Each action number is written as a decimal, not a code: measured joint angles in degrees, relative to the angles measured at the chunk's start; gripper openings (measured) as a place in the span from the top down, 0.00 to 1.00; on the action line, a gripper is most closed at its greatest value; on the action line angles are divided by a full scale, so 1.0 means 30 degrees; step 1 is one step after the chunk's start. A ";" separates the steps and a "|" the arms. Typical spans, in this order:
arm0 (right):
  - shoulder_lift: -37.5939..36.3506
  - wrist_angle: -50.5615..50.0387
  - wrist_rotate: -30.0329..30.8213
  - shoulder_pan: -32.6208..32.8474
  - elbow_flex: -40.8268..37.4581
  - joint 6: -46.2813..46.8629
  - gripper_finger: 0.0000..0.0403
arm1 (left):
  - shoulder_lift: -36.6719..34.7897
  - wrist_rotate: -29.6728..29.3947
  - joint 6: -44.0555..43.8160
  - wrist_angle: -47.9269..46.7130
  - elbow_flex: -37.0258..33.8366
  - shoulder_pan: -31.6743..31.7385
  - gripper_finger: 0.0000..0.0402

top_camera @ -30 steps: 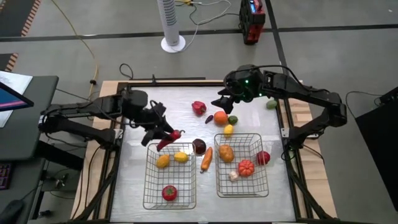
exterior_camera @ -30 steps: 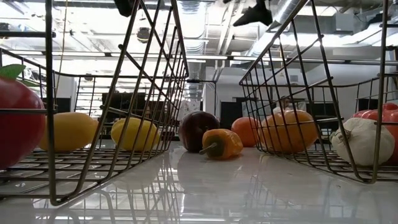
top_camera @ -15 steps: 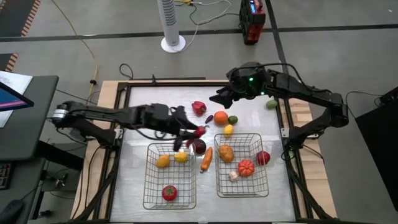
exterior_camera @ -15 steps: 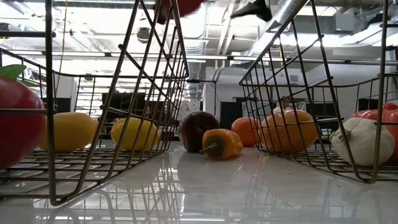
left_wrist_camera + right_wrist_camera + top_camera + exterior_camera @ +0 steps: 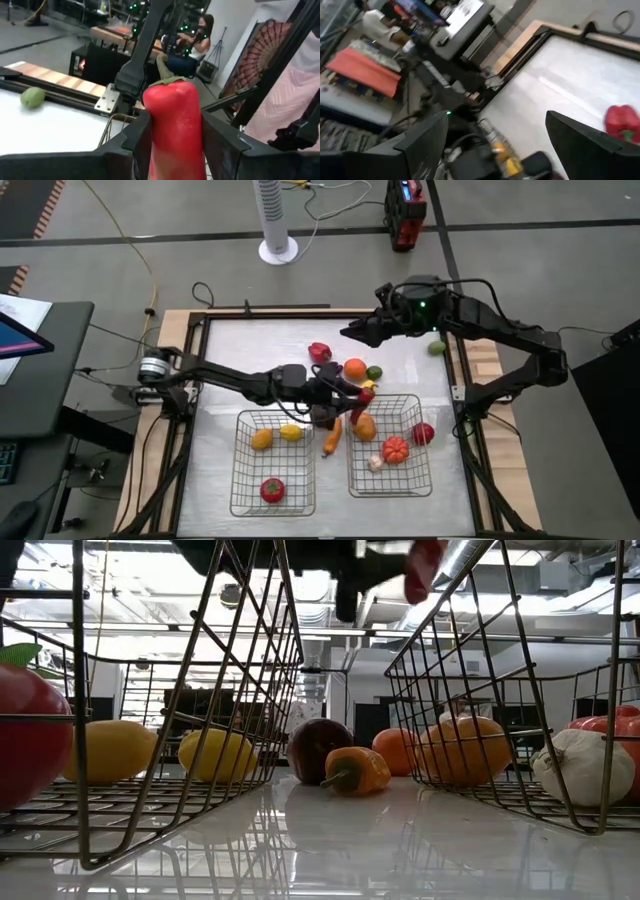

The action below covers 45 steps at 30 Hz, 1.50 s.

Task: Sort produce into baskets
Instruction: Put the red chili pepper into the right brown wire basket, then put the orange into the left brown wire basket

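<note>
My left gripper reaches in from the table's left and is shut on a red chili. It is above the far left corner of the right wire basket; the chili also shows at the top of the low view. My right gripper is open and empty, above the table's far part near a red pepper. The left basket holds two yellow pieces and a red tomato. The right basket holds an orange-brown piece, garlic and a red piece. My left gripper pinches the chili's thick body between its two fingers, one on each side. The green stem end sticks out past the fingers. The fingers come about level from the table's left. The chili is lifted clear of table and baskets.
Loose on the table are an orange, a lime, a small yellow piece, a carrot and a dark purple round between the baskets, a red round just right of the right basket, and a green piece at the far right edge.
My left gripper has carried the red chili toward the table's right, from above the left basket's far edge to above the right basket's far left corner, its arm stretching out. The chili stays lifted. My right arm has risen a little.
</note>
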 joint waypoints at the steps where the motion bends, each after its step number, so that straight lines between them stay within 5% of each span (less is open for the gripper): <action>1: 0.0000 0.0000 -0.0167 0.0061 0.0000 -0.0061 0.10 | 0.0331 -0.0023 0.0103 0.0453 0.0003 0.0000 0.67; 10: 0.0000 -0.0041 -0.0483 0.0078 0.0000 -0.0782 0.10 | 0.1507 -0.0735 0.1244 0.0026 0.0000 0.0007 0.65; 20: 0.0007 -0.0300 -0.0483 0.0081 0.0000 -0.0926 0.10 | 0.1403 -0.0312 0.0982 -0.0127 0.0006 0.0059 0.35; 26: 0.0000 -0.1772 -0.0490 -0.0437 0.0000 -0.0957 0.10 | -0.0384 0.0184 -0.0728 -0.0572 0.0020 0.0636 0.29; 33: -0.0066 -0.4417 -0.0449 -0.0882 0.0000 -0.1737 0.10 | -0.3690 0.0102 0.0032 -0.6638 0.0015 0.1239 0.33; 40: 0.0183 -0.9526 0.2118 -0.2197 -0.0107 -0.3442 0.10 | -0.7216 -0.2608 0.3193 -1.2203 -0.0146 0.0860 0.40; 45: 0.1190 -0.9468 0.1403 -0.4077 -0.1751 -0.4675 0.10 | -0.8427 -0.3294 0.3624 -1.6144 -0.0157 0.0899 0.43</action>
